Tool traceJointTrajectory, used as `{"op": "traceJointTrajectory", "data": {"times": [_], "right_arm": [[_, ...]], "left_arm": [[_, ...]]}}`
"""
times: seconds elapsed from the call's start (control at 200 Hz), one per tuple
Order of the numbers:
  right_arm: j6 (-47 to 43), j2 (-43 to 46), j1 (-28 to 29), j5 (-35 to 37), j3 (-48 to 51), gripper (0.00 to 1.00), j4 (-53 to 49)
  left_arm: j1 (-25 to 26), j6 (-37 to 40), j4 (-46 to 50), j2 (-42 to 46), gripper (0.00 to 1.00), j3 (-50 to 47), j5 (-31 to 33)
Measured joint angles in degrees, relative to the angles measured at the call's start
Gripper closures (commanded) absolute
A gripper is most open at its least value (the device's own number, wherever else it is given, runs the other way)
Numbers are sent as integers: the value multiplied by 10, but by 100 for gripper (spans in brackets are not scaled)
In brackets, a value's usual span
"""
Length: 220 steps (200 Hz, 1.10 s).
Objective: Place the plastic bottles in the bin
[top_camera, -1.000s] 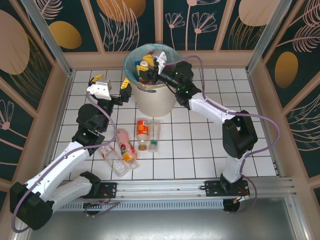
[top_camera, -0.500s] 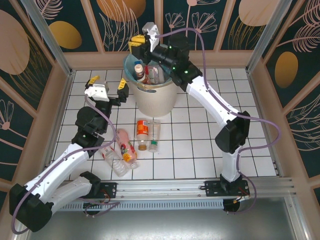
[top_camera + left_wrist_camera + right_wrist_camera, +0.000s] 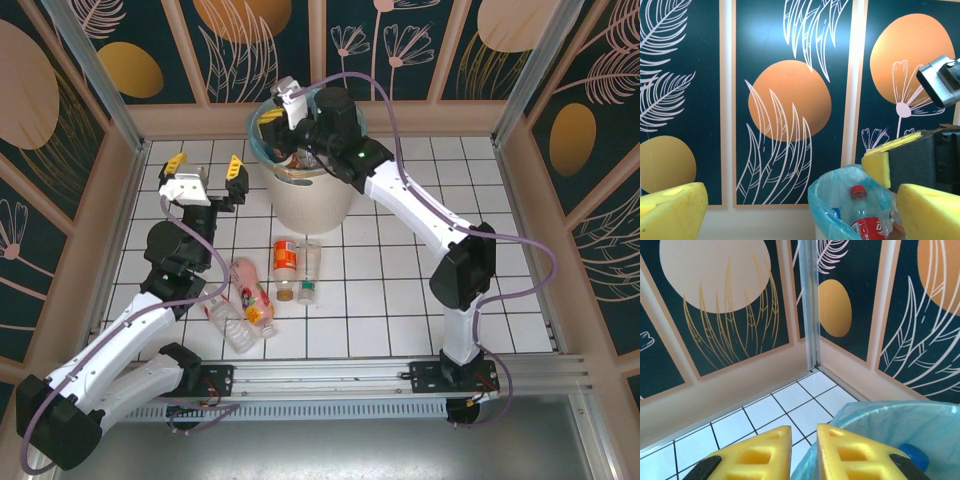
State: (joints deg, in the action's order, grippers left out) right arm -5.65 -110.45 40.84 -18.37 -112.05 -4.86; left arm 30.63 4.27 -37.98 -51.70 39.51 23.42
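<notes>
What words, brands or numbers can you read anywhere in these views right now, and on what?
No text can be read.
Red label of the red-capped bottle in the bin: white marks, blurred and cut off at the frame edge, unreadable.
Orange-labelled bottle on the table: print too small.
Pink-labelled bottle: print too small.
Wall panels: leaf and flower drawings, no words.

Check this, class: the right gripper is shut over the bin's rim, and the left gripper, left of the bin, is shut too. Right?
No: the left gripper is open, jaws spread wide in the top view. The right gripper is shut over the rim of the bin.
</notes>
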Motion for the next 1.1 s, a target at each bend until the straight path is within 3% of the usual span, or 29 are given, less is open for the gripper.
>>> {"op": "traceJointTrajectory", "data": {"times": [0.485, 0.691, 0.851, 1.101], "right_arm": [[30, 58, -47, 69, 101, 80, 56], [31, 59, -72, 116, 117, 75, 54], [30, 42, -78, 133, 132, 69, 2], [9, 22, -75, 139, 64, 63, -61]], "left_arm": [[0, 0, 0, -10, 3, -1, 0], [0, 0, 0, -15, 3, -2, 0], [0, 2, 0, -16, 3, -2, 0], [0, 2, 0, -16, 3, -2, 0]]}}
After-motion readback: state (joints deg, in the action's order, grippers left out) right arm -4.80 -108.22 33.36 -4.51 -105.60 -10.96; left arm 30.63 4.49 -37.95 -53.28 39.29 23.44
